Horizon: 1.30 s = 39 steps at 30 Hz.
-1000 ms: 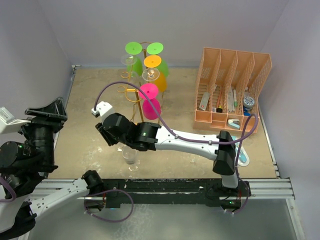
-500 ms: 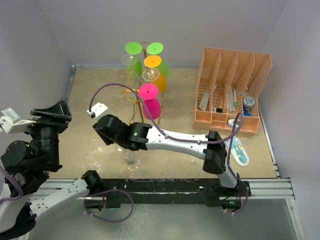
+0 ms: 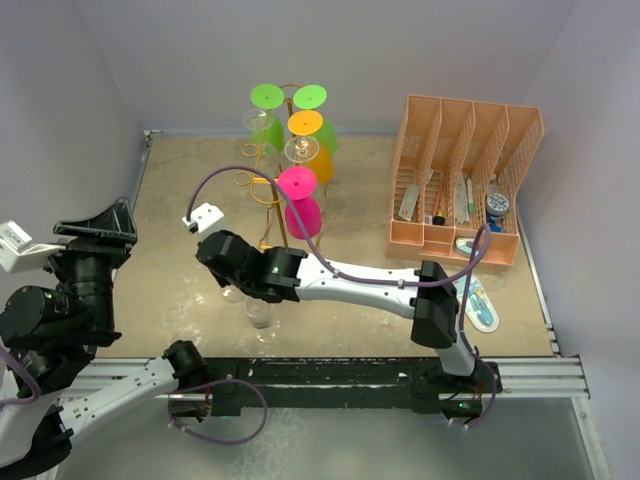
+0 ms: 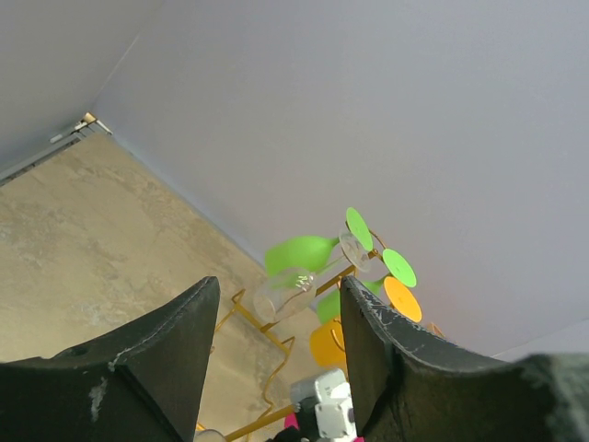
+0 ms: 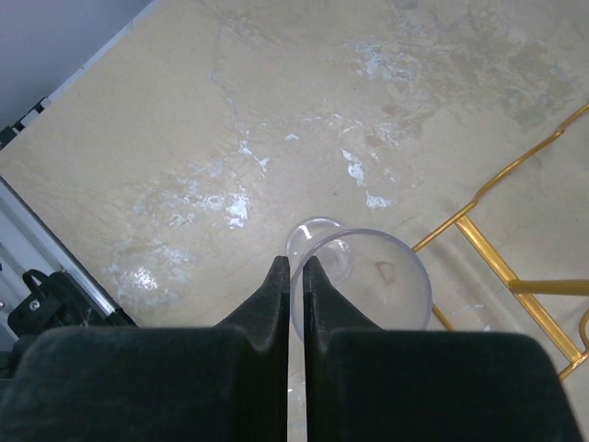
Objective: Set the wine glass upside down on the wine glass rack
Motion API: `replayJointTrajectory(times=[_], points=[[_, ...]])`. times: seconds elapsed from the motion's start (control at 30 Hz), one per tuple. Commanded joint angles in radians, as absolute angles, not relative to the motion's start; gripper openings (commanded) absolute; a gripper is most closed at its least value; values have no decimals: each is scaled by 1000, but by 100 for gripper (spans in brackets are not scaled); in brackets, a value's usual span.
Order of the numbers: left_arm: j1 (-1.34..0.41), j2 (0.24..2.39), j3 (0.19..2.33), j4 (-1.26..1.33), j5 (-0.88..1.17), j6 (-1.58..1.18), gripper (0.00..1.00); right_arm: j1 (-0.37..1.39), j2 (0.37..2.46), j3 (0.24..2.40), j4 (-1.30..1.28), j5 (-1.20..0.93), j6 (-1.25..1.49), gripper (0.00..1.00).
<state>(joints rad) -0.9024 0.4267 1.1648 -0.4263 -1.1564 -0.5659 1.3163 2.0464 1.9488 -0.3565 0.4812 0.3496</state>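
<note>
The clear wine glass (image 5: 368, 276) stands upright on the bench (image 5: 184, 138), near the base of the rack (image 5: 460, 219). The right tool (image 5: 296, 267) looks pinched shut on its thin rim. The left tool (image 4: 276, 295) hangs open and empty. I'd call the glass light, slick and brittle, and the stem seems a safer hold for flipping it.

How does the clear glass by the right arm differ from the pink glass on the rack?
The clear glass stands upright on the table; the pink glass hangs upside down on the rack. The clear glass is see-through; the pink glass looks solidly coloured. The right fingers pinch the clear glass's rim; no fingers touch the pink glass. Both are footed wine glasses.
</note>
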Motion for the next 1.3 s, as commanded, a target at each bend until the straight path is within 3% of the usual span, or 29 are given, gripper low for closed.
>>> replayJointTrajectory(times=[0.0, 0.27, 0.53, 0.77, 0.9, 1.27], points=[[-900, 430, 1166, -403, -1144, -584, 52, 1314, 1887, 1861, -168, 518, 371, 0], [-900, 431, 1154, -466, -1065, -677, 53, 1313, 1679, 1667, 159, 537, 342, 0], [-900, 396, 1168, -516, -1024, -812, 52, 1313, 1625, 1621, 516, 583, 309, 0], [-900, 390, 1105, -332, -936, -914, 54, 1314, 1608, 1591, 732, 622, 322, 0], [-900, 418, 1046, -220, -895, -995, 59, 1314, 1561, 1528, 839, 627, 352, 0], [-900, 465, 937, 19, -895, -1172, 64, 1313, 1416, 1384, 911, 564, 464, 0]])
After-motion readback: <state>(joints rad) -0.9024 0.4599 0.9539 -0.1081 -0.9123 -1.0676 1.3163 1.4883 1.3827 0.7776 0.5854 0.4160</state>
